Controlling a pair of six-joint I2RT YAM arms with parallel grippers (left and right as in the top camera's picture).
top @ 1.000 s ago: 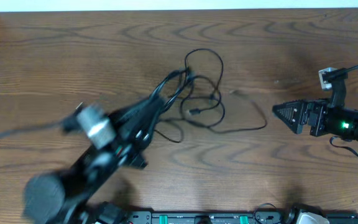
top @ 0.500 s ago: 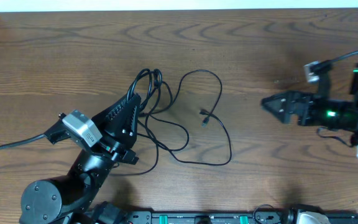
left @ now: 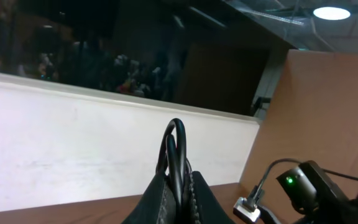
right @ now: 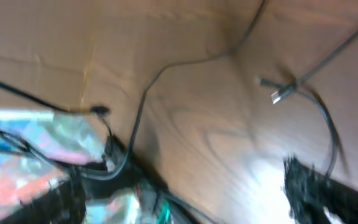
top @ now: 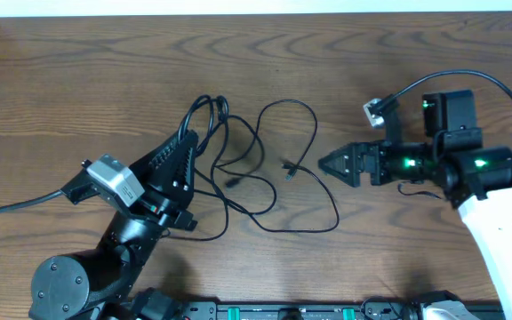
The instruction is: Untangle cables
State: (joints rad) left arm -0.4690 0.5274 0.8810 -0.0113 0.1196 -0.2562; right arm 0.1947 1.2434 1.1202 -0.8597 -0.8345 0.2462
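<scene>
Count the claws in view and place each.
2. The left claw, left of centre, is shut on a loop of the cables. The right claw, right of centre, is open, pointing at the cables.

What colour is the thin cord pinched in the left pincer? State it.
Black; the thin looped cord shows best in the left wrist view.
</scene>
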